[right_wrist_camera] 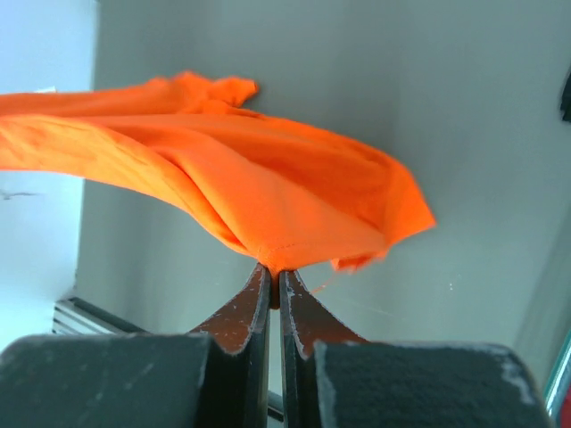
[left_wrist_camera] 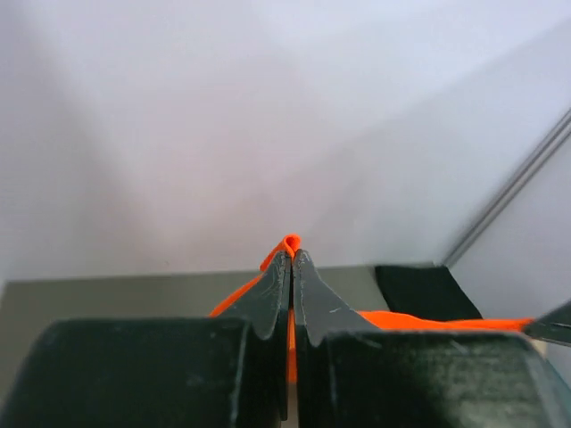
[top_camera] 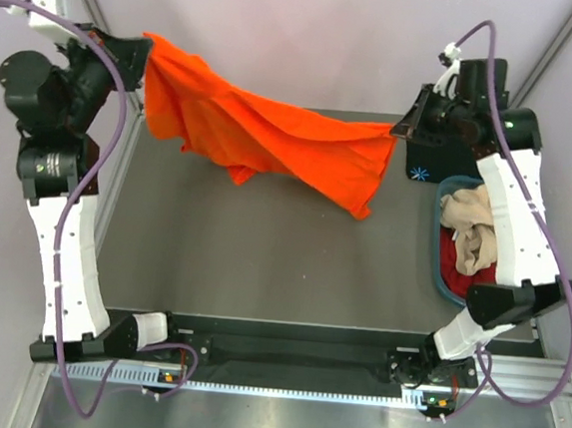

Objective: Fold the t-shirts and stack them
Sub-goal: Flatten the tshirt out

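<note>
above table (top_camera: pixel 260 282): soft creased orange t-shirt (top_camera: pixel 273 138) sags between left claw (top_camera: pixel 148 55) and right claw (top_camera: pixel 400 131), both clenched on its edges.

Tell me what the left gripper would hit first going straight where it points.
Beyond the bright orange cloth t-shirt the left gripper pinches, likely the pale back wall; depth unclear.
</note>
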Available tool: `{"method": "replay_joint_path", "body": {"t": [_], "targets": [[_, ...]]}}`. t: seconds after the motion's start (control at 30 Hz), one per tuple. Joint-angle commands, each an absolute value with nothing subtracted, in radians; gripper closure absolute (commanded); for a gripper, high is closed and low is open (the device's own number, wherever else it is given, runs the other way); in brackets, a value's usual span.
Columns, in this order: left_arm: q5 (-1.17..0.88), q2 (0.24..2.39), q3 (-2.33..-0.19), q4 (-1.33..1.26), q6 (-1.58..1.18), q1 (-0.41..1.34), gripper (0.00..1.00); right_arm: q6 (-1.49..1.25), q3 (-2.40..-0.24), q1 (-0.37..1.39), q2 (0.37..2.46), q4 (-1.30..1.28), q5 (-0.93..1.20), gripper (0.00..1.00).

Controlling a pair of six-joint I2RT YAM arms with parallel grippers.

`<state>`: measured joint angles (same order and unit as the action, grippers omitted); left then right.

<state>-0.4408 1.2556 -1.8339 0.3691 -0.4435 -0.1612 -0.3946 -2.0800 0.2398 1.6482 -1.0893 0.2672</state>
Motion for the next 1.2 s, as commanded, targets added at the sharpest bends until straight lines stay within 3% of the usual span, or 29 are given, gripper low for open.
{"method": "replay_joint_path", "body": {"t": [0.0,0.17,0.37,0.67,0.83,1.0,1.17], "targets": [[-0.353,1.190,-1.960,0.337,-0.336,-0.164,1.00,-0.400,-2.137,0.241,1.524,-1.126,0.291,1.00],[-0.256,1.146,-2.032,0.354,-0.255,-0.161,1.00,-0.394,-2.157,0.241,1.393,-1.057,0.339,1.00],[-0.150,1.112,-1.962,0.118,-0.229,-0.164,1.00,-0.371,-2.258,0.236,1.374,-0.925,0.313,1.00],[-0.172,1.354,-2.014,-0.139,-0.281,-0.163,1.00,-0.452,-2.352,0.173,1.638,-0.580,0.373,1.00],[-0.193,1.574,-2.167,-0.247,-0.307,-0.163,1.00,-0.603,-2.431,0.112,1.834,-0.347,0.454,1.00],[-0.207,1.768,-2.360,-0.279,-0.322,-0.166,1.00,-0.658,-2.513,0.068,1.954,-0.298,0.483,1.00],[-0.224,1.812,-2.384,-0.281,-0.331,-0.164,1.00,-0.657,-2.467,0.040,1.944,-0.284,0.492,1.00]]}}
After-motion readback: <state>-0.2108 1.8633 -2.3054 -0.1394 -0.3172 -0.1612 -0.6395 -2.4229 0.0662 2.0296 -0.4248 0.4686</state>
